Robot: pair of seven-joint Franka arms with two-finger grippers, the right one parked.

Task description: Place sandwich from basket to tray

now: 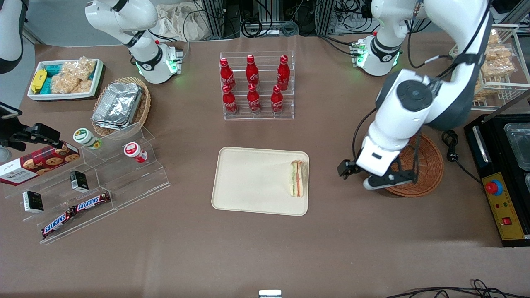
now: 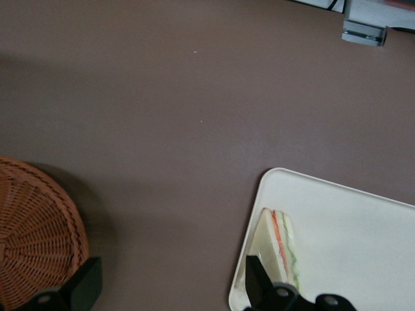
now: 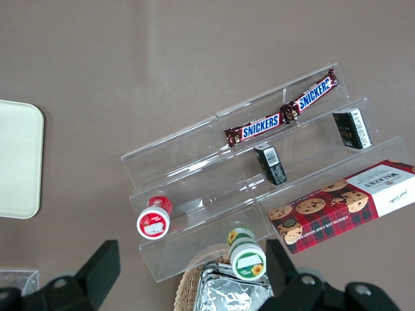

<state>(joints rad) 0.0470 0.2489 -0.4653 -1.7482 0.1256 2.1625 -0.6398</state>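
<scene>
Now sandwich (image 1: 297,179) on tray (image 1: 248,182), hand (image 2: 170,285) open between basket (image 1: 428,169) and tray

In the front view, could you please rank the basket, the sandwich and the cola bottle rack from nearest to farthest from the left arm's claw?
Claw is open, between basket and tray.
1. Basket, right beside it.
2. Sandwich, on the tray's nearest edge.
3. Cola bottle rack, farther from the camera.

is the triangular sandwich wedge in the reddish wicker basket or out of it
Out: the triangular sandwich wedge lies on the cream rectangular tray, apart from the reddish-brown wicker basket. The open gripper hovers between them.
</scene>
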